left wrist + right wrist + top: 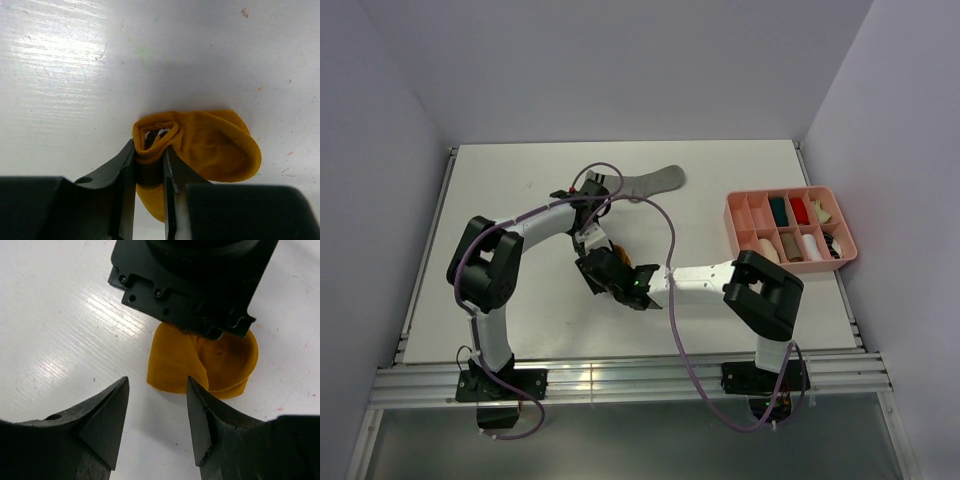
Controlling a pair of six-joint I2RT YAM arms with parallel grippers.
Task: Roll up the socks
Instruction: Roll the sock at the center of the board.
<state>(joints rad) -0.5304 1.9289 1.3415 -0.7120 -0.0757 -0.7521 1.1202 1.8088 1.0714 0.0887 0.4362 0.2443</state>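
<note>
Mustard sock point(215, 150) part-rolled, pinched in left jaws, right jaws open beside, grey sock point(658, 180) beyond, pink tray point(820, 265) far right

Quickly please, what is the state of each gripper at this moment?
Left gripper: closed, pinching the rolled part of the mustard sock.
Right gripper: open, holding nothing, close to the same sock.

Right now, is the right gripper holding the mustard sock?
No: the right gripper has its jaws open, not closed on the mustard sock, which the left gripper pinches.
</note>
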